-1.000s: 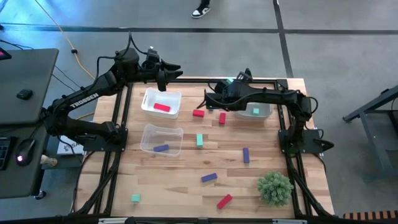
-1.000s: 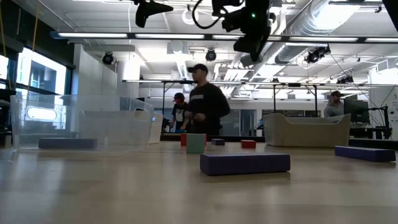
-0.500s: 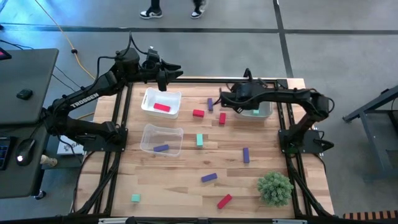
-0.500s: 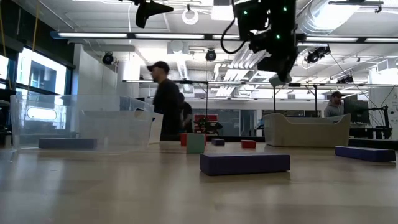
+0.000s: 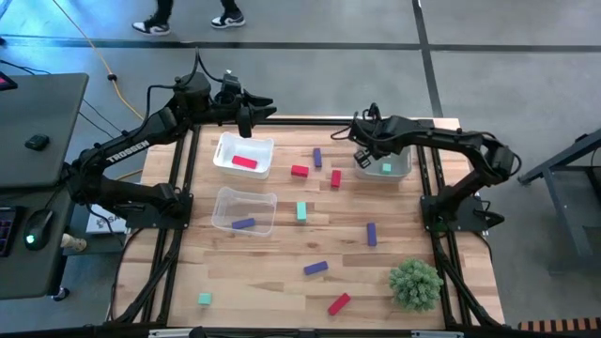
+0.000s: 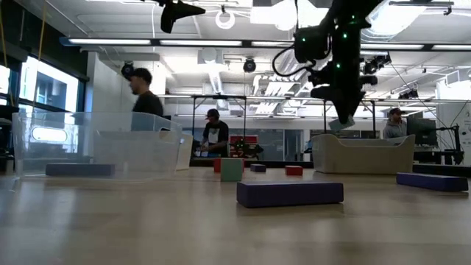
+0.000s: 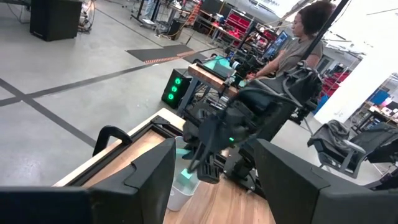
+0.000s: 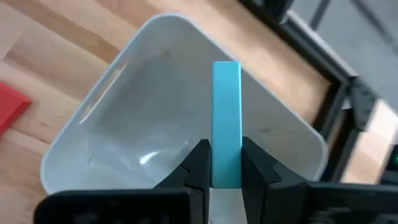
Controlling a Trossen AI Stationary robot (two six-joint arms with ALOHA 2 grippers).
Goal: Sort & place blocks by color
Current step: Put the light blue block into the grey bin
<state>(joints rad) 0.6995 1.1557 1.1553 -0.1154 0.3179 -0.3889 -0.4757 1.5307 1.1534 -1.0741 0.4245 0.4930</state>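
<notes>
Teal block (image 8: 226,121) sits pinched upright in our right gripper (image 8: 225,163) above the white bin (image 8: 118,106) at the table's far right, held there, we judge, for dropping in, while our left gripper (image 5: 246,118) waits half-open over the far-left edge.

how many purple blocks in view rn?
4 purple blocks: one inside the clear bin, one toward the far edge, one right of centre, one nearer the front. Arms may hide others.
</notes>
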